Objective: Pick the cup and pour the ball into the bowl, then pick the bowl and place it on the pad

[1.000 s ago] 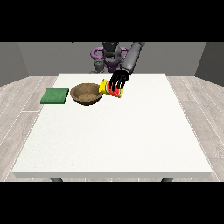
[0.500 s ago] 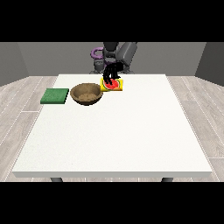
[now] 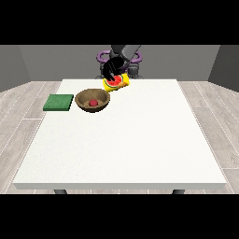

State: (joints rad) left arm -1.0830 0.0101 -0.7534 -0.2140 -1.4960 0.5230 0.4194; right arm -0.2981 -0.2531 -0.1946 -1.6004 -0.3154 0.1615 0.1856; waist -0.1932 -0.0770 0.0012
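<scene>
A brown bowl (image 3: 84,99) stands on the white table (image 3: 126,144) at the back left, with a red ball (image 3: 94,102) lying inside it. Just right of and behind the bowl, the hand at the view's right (image 3: 112,68) is curled round a yellow cup (image 3: 122,84). The cup hangs above the table, tilted, with the red print on its outside facing the camera. A green pad (image 3: 59,102) lies flat to the left of the bowl. No other hand shows.
The robot's grey body with purple parts (image 3: 101,57) stands behind the table's far edge. A wooden floor surrounds the table on both sides.
The hand has raised the cup a little and tipped it toward the bowl. The red ball now lies in the bowl.
</scene>
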